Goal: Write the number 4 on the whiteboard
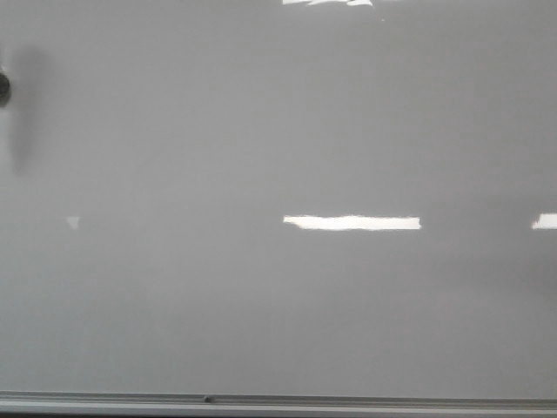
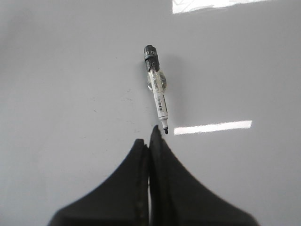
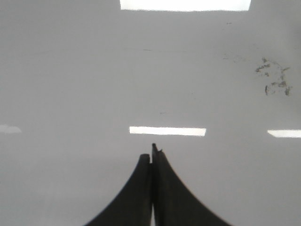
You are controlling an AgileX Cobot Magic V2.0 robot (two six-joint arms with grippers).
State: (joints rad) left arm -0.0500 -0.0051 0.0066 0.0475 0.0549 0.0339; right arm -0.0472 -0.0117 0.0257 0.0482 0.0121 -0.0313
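The whiteboard [image 1: 261, 131] fills the front view, glossy pale grey, with a grey metal rim [image 1: 278, 402] along its lower edge. No number 4 shows on it in any view. In the left wrist view a marker [image 2: 159, 96] with a white body and a black rear end lies against the board [image 2: 70, 70], its dark tip just beyond my left gripper [image 2: 149, 136]. That gripper is shut and holds nothing. My right gripper [image 3: 151, 153] is also shut and empty over bare board [image 3: 70, 70]. Neither gripper shows in the front view.
A dark round object [image 1: 3, 89] pokes in at the front view's left edge, with a blurred shadow below it. Faint grey smudges [image 3: 273, 77] mark the board in the right wrist view. Bright white rectangles [image 1: 352, 223] are light reflections.
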